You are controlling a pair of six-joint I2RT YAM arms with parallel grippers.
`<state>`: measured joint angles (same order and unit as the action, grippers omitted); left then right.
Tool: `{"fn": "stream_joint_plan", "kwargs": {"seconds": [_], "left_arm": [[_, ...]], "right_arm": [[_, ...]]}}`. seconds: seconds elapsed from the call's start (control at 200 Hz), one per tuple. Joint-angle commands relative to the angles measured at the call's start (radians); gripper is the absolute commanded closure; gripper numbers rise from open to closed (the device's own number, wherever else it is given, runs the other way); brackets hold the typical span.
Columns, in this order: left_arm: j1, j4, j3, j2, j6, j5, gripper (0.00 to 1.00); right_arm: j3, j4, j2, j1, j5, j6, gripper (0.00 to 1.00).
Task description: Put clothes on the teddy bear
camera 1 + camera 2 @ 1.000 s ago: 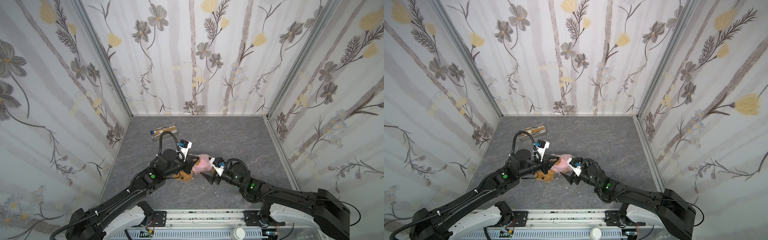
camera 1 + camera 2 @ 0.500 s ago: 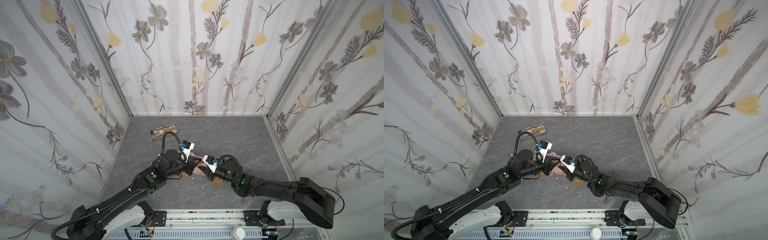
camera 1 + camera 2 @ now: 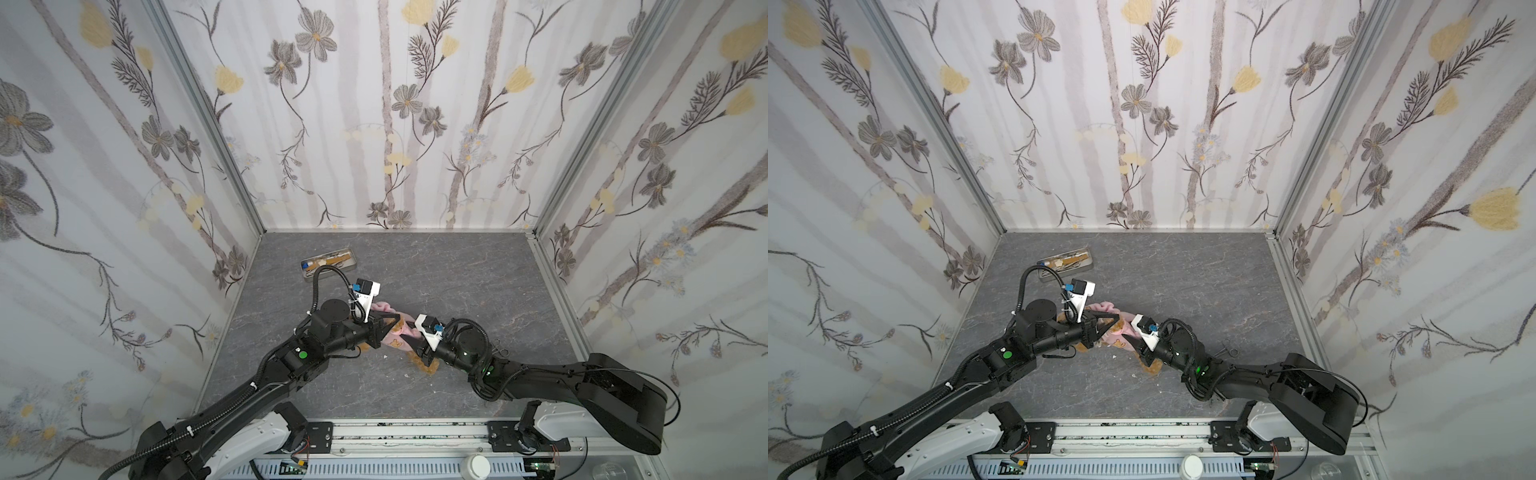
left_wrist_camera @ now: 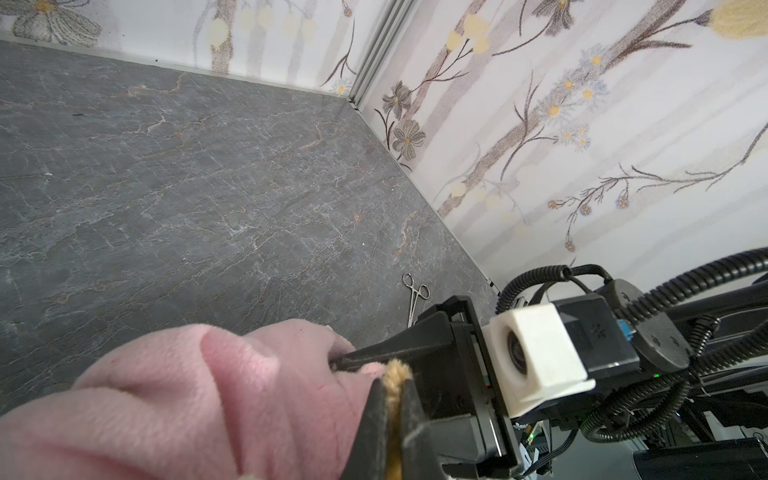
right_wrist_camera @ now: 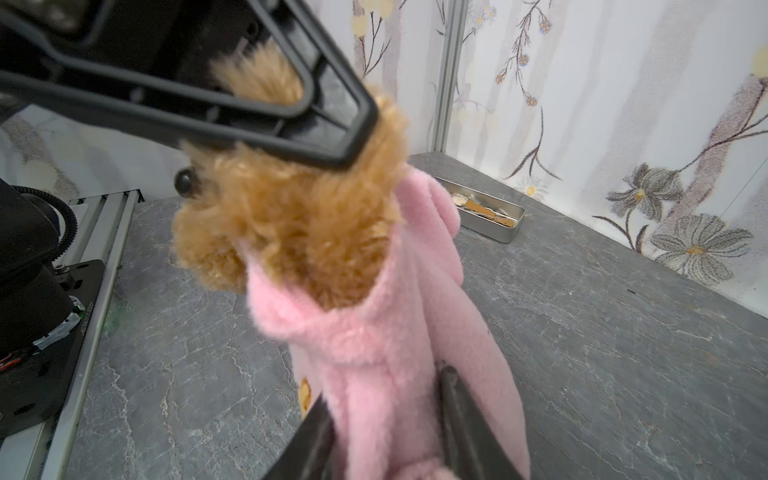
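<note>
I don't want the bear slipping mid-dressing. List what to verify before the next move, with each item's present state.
1. Left hand pinches the teddy bear by the fur at its head: ok.
2. Right hand closed on the pink shirt, at its body: not yet.
3. Bear's head out through the shirt's neck opening: ok.
4. Both bear arms through the sleeves: cannot tell.
5. Forceps and metal tray lie apart from both hands: ok.

surface: grey marbled table [image 3: 457, 270] | on it: metal tray [image 5: 488, 231], forceps [image 4: 415, 299]
</note>
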<state>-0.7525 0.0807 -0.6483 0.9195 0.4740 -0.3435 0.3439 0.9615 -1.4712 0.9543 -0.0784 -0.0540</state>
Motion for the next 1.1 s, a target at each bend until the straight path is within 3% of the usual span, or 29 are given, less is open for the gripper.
{"fn": "stream_joint_plan", "kwargs": {"seconds": [0.0,0.08,0.215,0.56,0.914,0.984,1.094], "left_arm": [[-0.001,0.111,0.002,0.011,-0.016,-0.005,1.0],[-0.005,0.11,0.002,0.026,-0.019,-0.003,1.0],[-0.018,0.11,-0.005,0.043,-0.021,0.002,1.0],[-0.037,0.092,0.011,0.078,-0.062,0.021,1.0],[-0.036,0.079,0.017,0.103,-0.068,0.073,1.0],[-0.036,0.079,0.009,0.101,-0.054,0.092,1.0],[-0.037,0.079,-0.005,0.107,-0.028,0.098,1.0]], "right_arm": [[-0.003,-0.021,0.045,0.001,-0.026,0.008,0.46],[0.002,0.002,0.066,0.001,-0.062,0.01,0.38],[0.034,-0.002,0.039,0.001,-0.065,-0.003,0.36],[0.02,0.166,0.048,-0.027,-0.121,0.063,0.58],[-0.094,0.34,0.143,-0.071,-0.143,0.231,0.59],[-0.107,0.287,0.151,-0.071,-0.136,0.201,0.56],[-0.085,0.068,0.175,-0.056,-0.117,0.077,0.41]]}}
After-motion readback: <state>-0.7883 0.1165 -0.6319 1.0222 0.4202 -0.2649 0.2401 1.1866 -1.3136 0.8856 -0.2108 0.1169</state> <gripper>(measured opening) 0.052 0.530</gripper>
